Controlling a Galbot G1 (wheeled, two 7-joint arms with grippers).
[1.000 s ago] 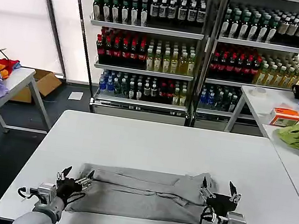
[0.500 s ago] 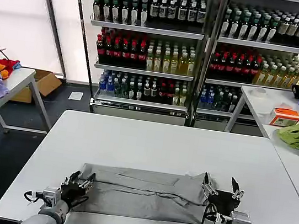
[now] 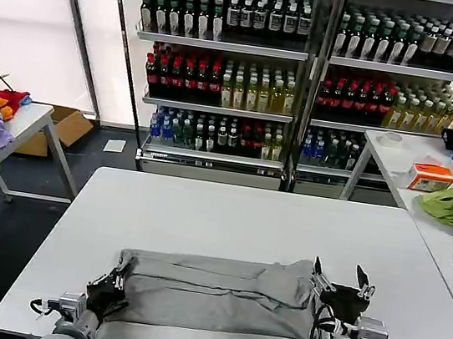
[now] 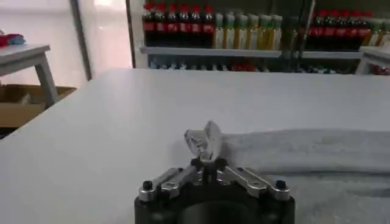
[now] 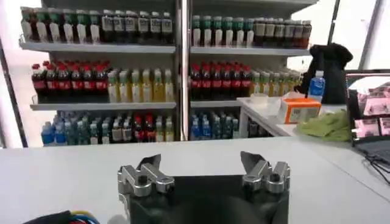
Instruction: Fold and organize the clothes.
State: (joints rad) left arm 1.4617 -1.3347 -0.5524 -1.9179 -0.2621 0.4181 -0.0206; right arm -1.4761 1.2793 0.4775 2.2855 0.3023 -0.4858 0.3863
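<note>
The left gripper (image 3: 115, 285) is pinched tight on the left corner of the T-shirt (image 3: 217, 293), a small peak of cloth standing up between its fingers. The fold looks partway done; the next move probably calls for the left side alone to drag the cloth to the left. The shirt lies as a long grey band, rumpled, near the table's (image 3: 245, 214) front edge. The right gripper (image 3: 341, 280) hovers at its right end, fingers spread wide and empty.

Light grey T-shirt (image 3: 214, 290), folded into long band, flat on table's near edge
</note>
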